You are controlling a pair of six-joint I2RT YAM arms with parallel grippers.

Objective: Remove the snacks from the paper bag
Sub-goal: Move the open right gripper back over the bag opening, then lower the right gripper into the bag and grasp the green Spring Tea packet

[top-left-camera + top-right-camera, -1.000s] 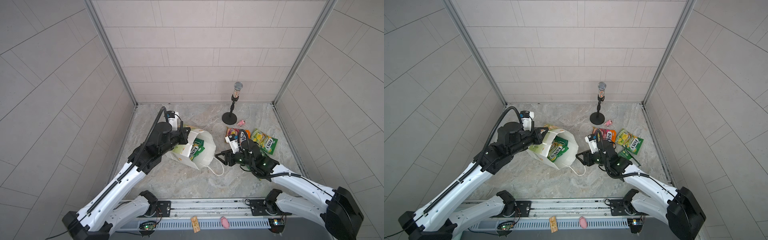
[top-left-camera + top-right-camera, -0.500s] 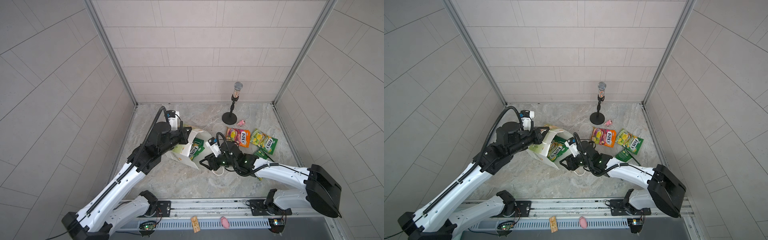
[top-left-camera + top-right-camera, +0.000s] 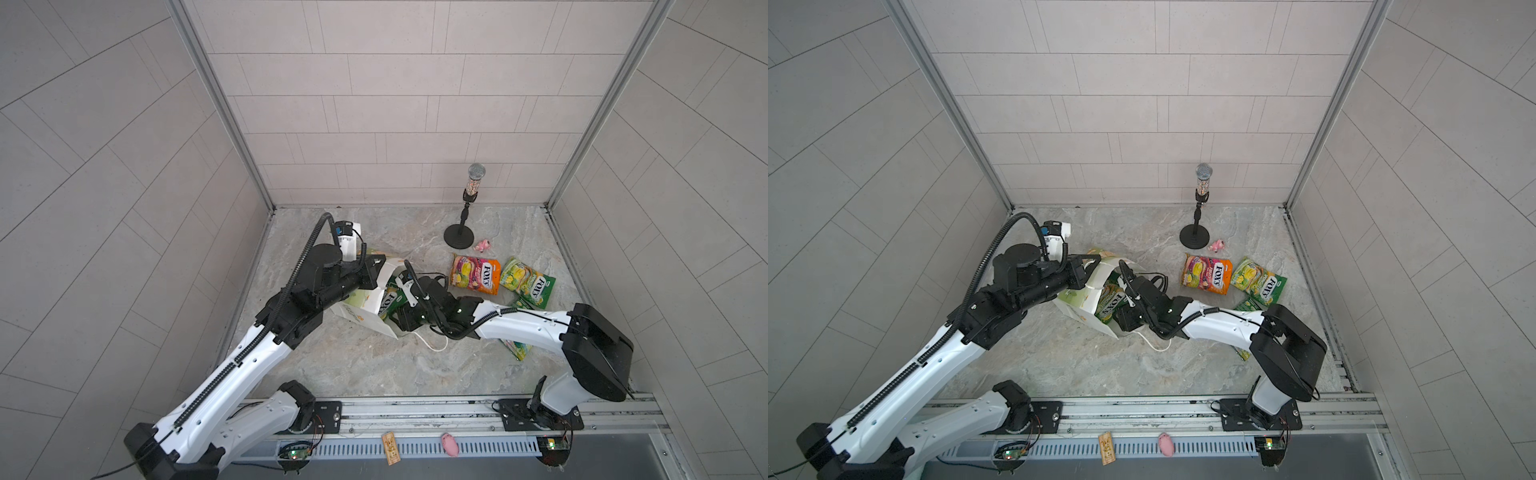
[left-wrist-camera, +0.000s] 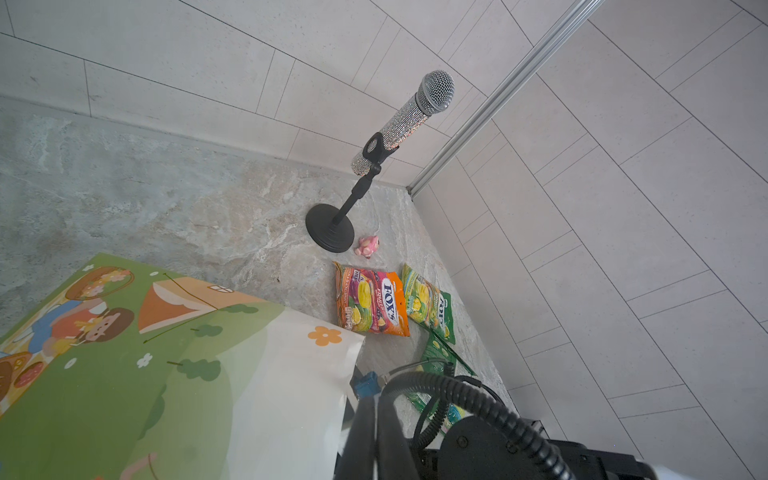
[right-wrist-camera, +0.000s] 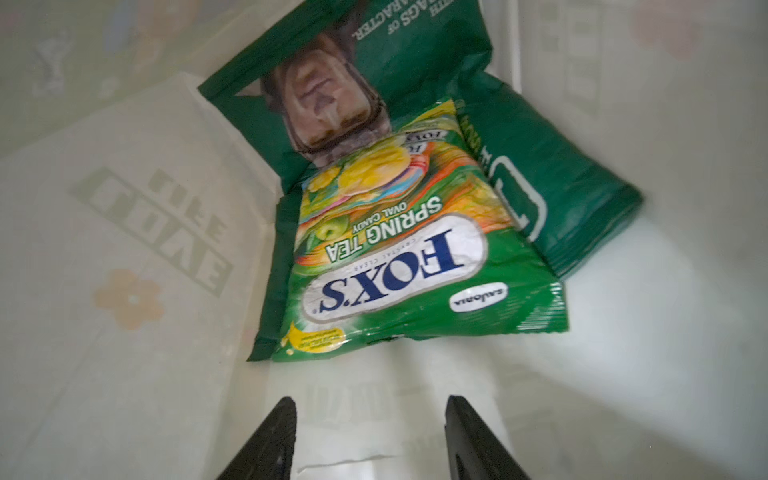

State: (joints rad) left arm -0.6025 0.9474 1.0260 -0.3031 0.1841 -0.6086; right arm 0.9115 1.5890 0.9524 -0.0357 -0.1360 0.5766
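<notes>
left gripper (image 3: pixel 379 272) clamps the paper bag (image 3: pixel 357 309) at its rim, mid-frame in a top view; right gripper (image 5: pixel 370 405) gapes empty inside. the candy packet (image 5: pixel 399 266) there looks light, crinkly, slippery: pinch its sealed edge.

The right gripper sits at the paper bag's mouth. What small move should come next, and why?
Probably ease the right gripper forward and close on the near edge of the green candy packet. Its jaws stand open short of it, and it lies atop the dark green crisp bag inside the paper bag, whose rim the left gripper holds.
</notes>
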